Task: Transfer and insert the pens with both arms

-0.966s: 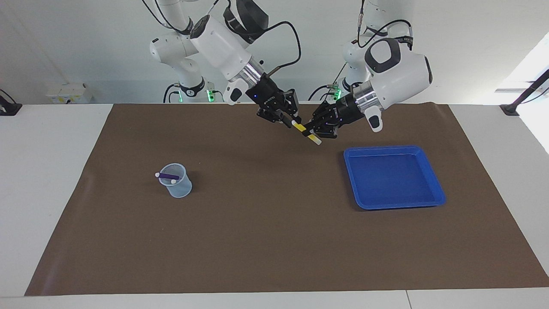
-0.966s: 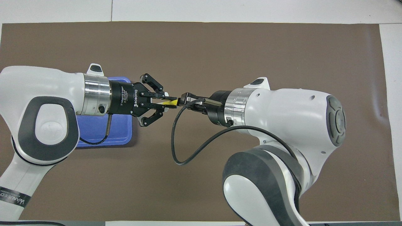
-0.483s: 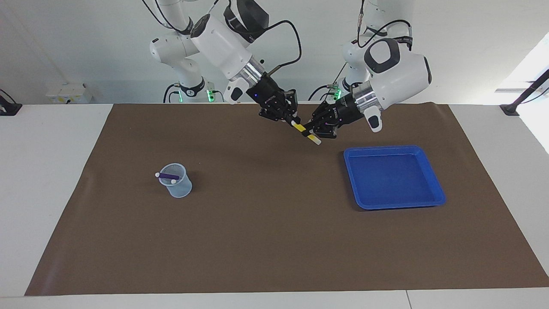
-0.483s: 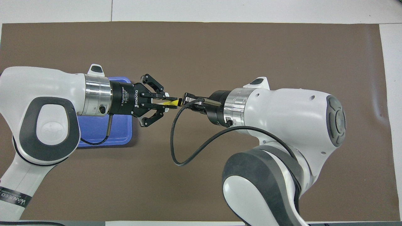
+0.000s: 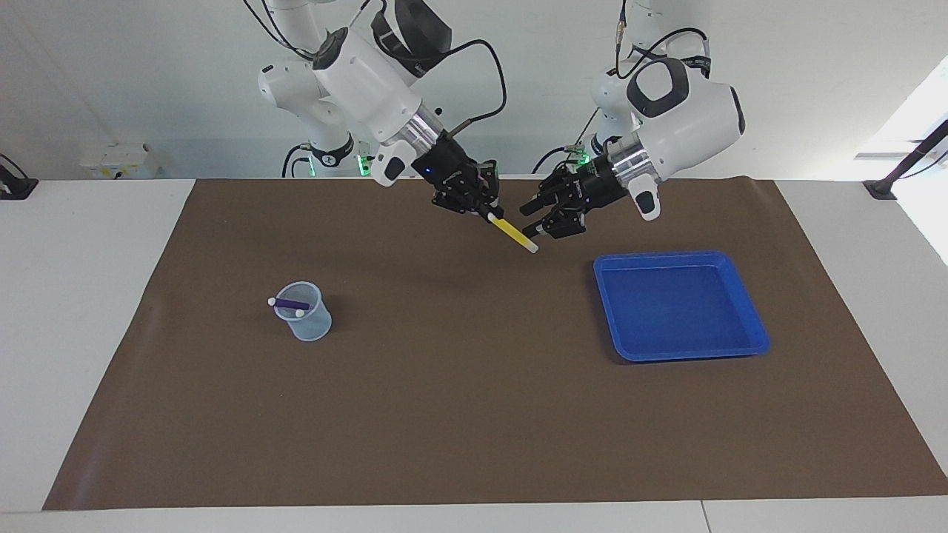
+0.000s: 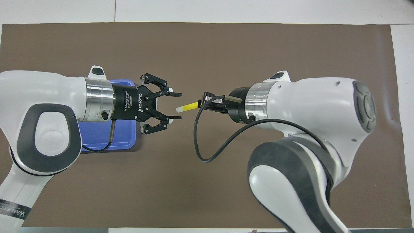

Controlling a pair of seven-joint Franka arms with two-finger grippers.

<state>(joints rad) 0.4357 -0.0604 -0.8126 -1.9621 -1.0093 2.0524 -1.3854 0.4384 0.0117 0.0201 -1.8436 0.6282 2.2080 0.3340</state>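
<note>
— Who has the yellow pen [image 5: 511,232] right now?

— The right gripper [image 5: 480,209]. Its fingers are clamped on one end of the pen, and the rest of it sticks out slanting downward, whitish tip [image 6: 179,109] leading, in the air over the brown mat [image 5: 474,414] that covers the desk [image 5: 74,296].

— And the left gripper [image 6: 176,106]?

— Its fingers [image 6: 174,94] stand wide apart, one on each side of the pen's free tip, not touching it. It hangs over the mat just beside the blue tray [image 5: 748,311], which lies toward the left arm's end of the desk.

— What about the other pens?

— The purple pen [image 5: 287,303] leans in the clear cup [image 5: 309,324] with another pen, one whitish end of each showing at the rim. The cup stands on the mat toward the right arm's end, well apart from the tray. I see no pen in the tray.
</note>
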